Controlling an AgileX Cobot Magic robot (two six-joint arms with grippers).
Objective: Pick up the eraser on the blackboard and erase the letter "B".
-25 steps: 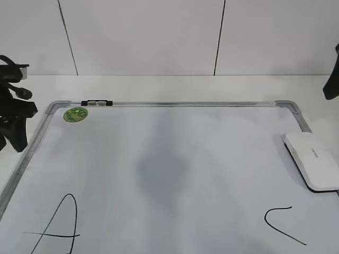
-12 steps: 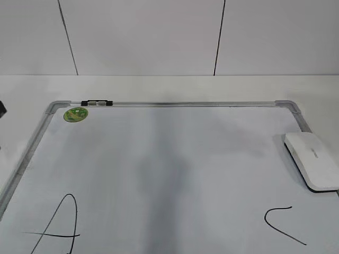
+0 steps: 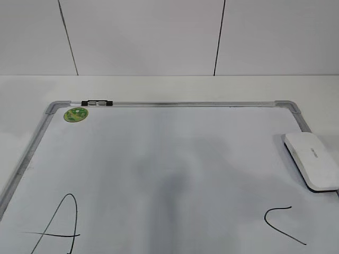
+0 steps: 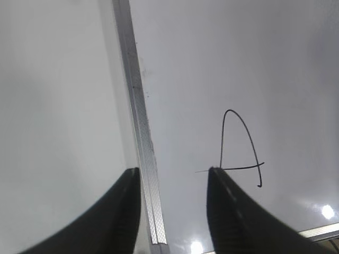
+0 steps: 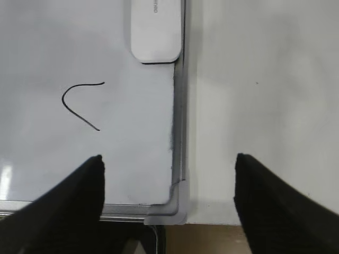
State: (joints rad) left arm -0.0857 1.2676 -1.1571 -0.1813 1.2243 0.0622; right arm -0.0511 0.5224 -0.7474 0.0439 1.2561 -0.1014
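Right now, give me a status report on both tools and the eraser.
Left tool open, empty. Right tool open, empty. White rounded plastic eraser lying untouched on white dry-erase board. No B visible.

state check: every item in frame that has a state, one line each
White rounded-rectangular plastic eraser: lying flat on the board by its right edge, not gripped.
Large white silver-framed dry-erase blackboard: flat on the table; "A" and "C" marks remain, no "B" visible.
Round green sticker: stuck at the top-left corner.
Left gripper: open, empty.
Right gripper: open, empty.
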